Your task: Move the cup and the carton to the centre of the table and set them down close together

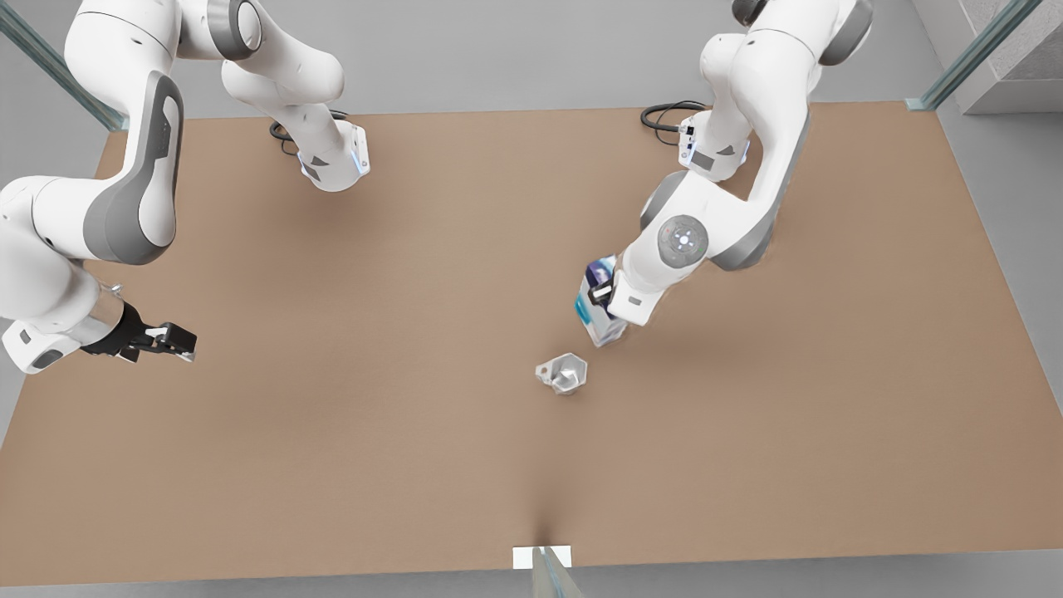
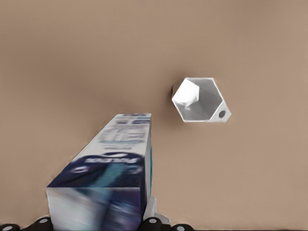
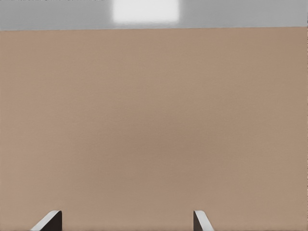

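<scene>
Carton (image 1: pixel 600 301), clamped in left hand (image 1: pixel 604 292): lower upright just beside cup (image 1: pixel 564 372) mid-surface (image 1: pixel 374 415), then release; right hand (image 1: pixel 166 340) open, waiting near a side edge.

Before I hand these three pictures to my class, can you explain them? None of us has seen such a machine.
Two white robot arms stand over a brown table. One picture looks down from a camera off the arms; the other two come from cameras on the wrists. The left gripper, at the front view's right, is shut on a blue-and-white carton. A faceted silver cup stands near the table's middle, close to the carton but apart from it. The right gripper waits open over bare table at the front view's left, holding nothing.
</scene>
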